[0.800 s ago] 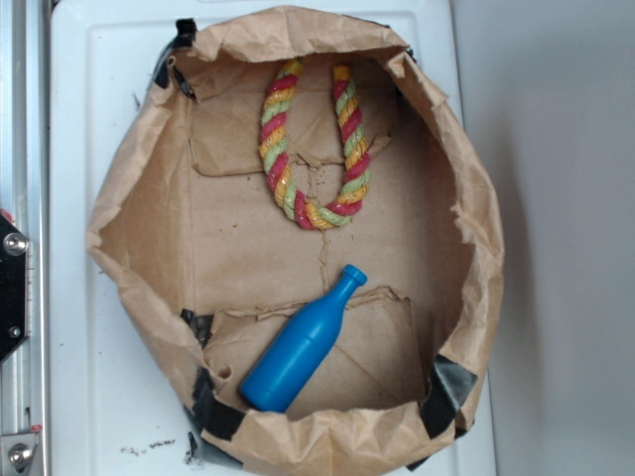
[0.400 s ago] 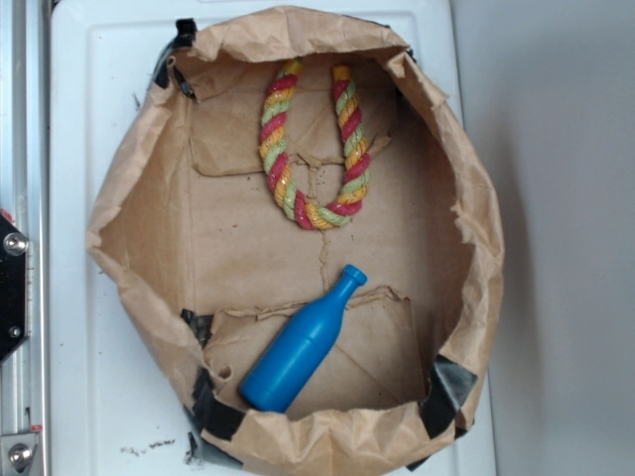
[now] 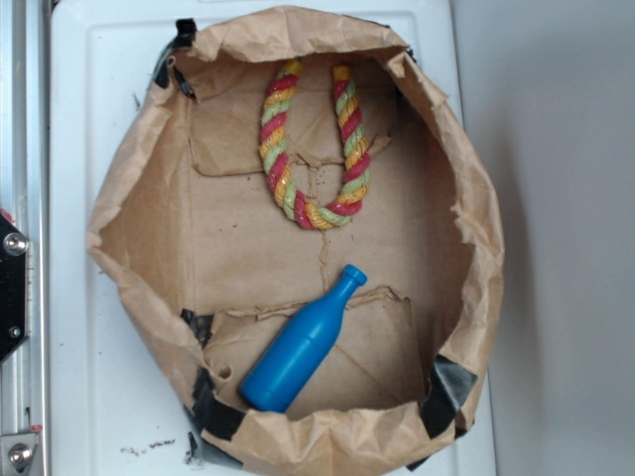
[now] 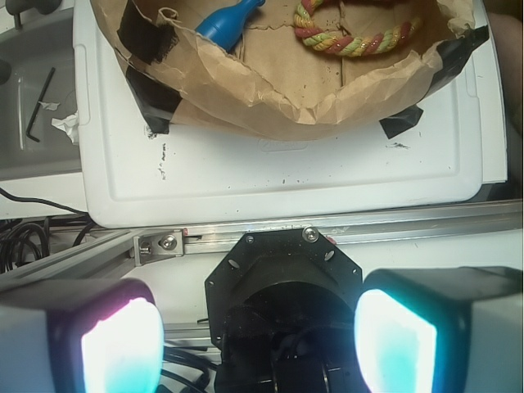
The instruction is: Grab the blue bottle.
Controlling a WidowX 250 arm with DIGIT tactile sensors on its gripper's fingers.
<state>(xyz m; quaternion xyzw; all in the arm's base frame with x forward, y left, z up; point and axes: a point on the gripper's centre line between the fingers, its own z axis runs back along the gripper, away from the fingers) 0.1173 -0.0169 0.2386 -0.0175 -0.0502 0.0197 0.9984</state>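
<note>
Wrist view shows our pincer (image 4: 255,348) released, its two glowing pads well apart with nothing between them, hanging over the arm's black base and the aluminium rail (image 4: 327,233), well short of the paper bag (image 4: 270,86). Taking that bag as our landmark: it sits on the white surface (image 4: 286,176), its rolled-down rim taped at the corners, and the blue bottle (image 3: 300,343) lies on its side inside it, near the bag's lower rim in the exterior view, base towards the taped corner and cap pointing towards the bag's middle. The red-yellow-green rope (image 3: 311,149) lies at the far side of the bag, well apart from the bottle. We judge the bottle light, stiff and smooth, so likely to roll or slip under a poor pinch. We would take hold across the cylindrical body, pads square to its long axis, not at the tapered neck. The bag's crumpled wall near the base may crowd one pad.
</note>
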